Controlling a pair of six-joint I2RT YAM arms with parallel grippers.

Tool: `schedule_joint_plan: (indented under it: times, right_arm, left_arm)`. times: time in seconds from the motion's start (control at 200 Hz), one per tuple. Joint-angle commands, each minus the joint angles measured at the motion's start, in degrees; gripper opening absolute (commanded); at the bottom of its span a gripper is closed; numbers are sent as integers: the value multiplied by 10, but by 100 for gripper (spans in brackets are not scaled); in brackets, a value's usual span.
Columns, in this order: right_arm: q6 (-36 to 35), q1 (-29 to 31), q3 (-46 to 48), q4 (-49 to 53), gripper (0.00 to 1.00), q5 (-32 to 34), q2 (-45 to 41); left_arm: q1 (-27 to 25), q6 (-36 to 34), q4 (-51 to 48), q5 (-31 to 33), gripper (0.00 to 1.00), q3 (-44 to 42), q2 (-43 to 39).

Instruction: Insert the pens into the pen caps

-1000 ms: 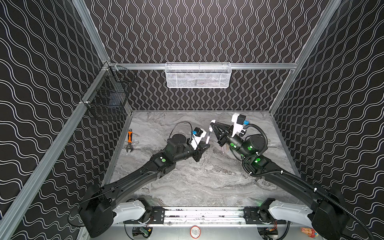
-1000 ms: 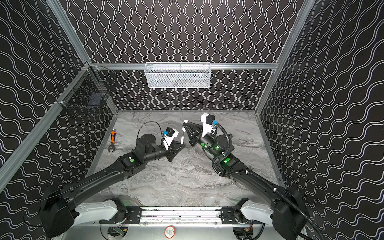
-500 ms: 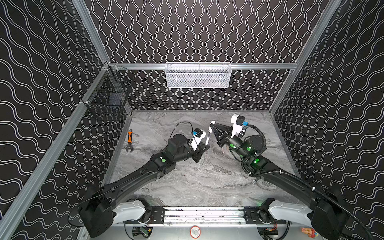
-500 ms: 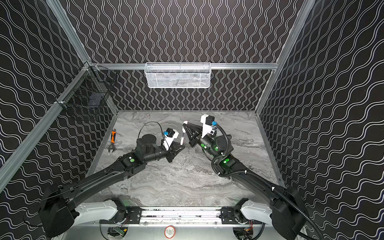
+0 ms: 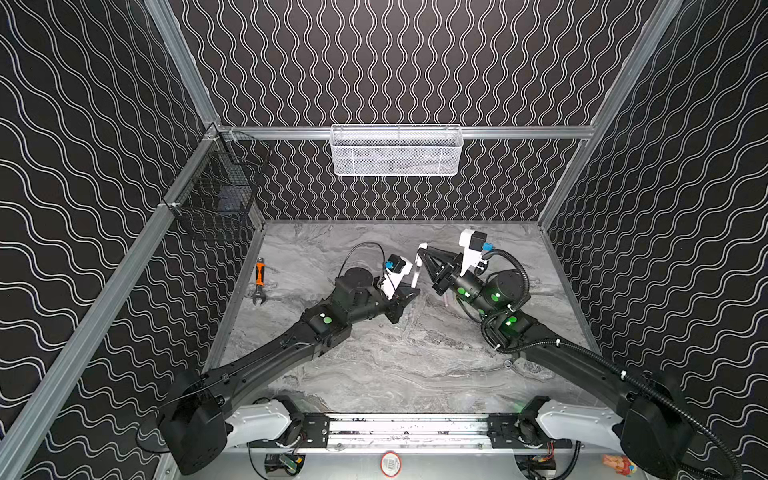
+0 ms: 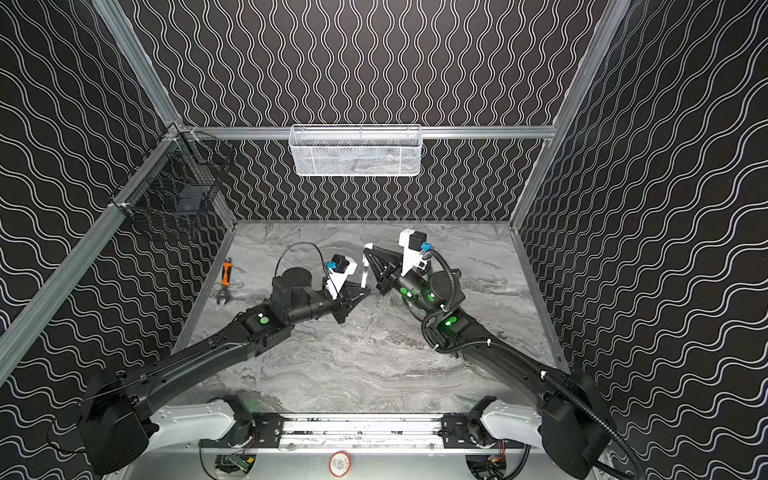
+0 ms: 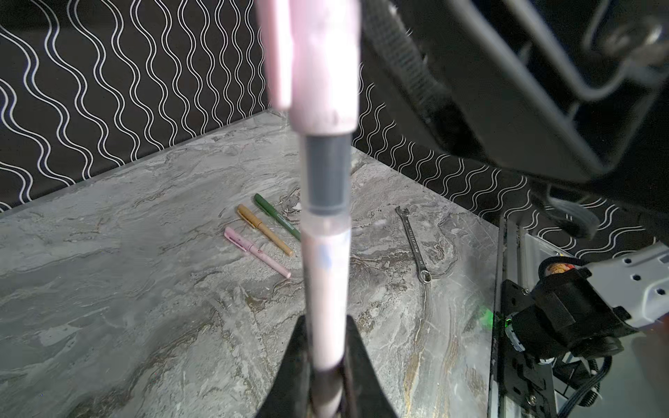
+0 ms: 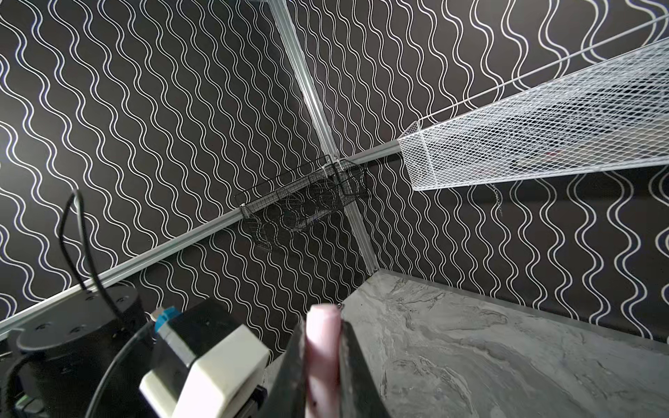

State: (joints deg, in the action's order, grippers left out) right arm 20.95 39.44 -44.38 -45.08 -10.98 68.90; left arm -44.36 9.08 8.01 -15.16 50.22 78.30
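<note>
Right now the left gripper (image 7: pixel 325 347) is pinching the rear barrel of a pale pink pen (image 7: pixel 325 286), jaws pressed against it on both sides. The pen is standing up crosswise to the fingertips. Its grey front section (image 7: pixel 325 173) is entering the mouth of a pale pink cap (image 7: pixel 322 72). The right gripper (image 5: pixel 424 250) is clamping that cap between closed jaws, with only the cap's end showing between them in the right wrist view. In both top views the two grippers are meeting tip to tip above the table (image 7: pixel 144 253).

The cap is probably not seated yet, since a grey band is showing below its rim. Doing this well is likely calling for one arm bracing while the other is pushing along the pen's own line. The left grip is sitting far back from the tip, so any sideways load is risking a bent approach or the barrel sliding through the jaws.

Relative to the left gripper, the held pen is running crosswise and up, and the cap is sitting at its upper end. Farther ahead and below, three capped pens (image 7: pixel 257 251) are lying side by side on the table: pink, gold-tan, then green, partly hidden behind the held pen. Just beside them a silver wrench (image 7: pixel 412 242) is resting. An orange-handled wrench (image 5: pixel 259 280) is lying well apart, on the left gripper's outer side.
</note>
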Motion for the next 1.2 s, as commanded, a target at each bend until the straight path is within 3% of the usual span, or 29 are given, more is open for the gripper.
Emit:
schedule_joint_plan:
  times: [0.0, 0.225, 0.496, 0.726, 0.921, 1.196]
  right_arm:
    - [-12, 3, 5, -4, 15, 5, -3]
    - [-28, 14, 10, 18, 19, 7, -12]
    - [-40, 21, 10, 56, 32, 17, -42]
    - [-49, 19, -86, 227, 36, 72, -31]
    - [-57, 3, -174, 324, 36, 18, 0]
    - [-53, 3, -216, 382, 33, -20, 28]
  left_arm:
    - [-1, 5, 19, -1, 0, 8, 3]
    - [0, 9, 17, 9, 0, 9, 5]
    - [-1, 4, 3, 29, 0, 15, 8]
    - [-1, -10, -5, 52, 0, 16, 5]
    - [-1, -15, 3, 59, 0, 9, -5]
    - [-1, -13, -2, 70, 0, 11, -7]
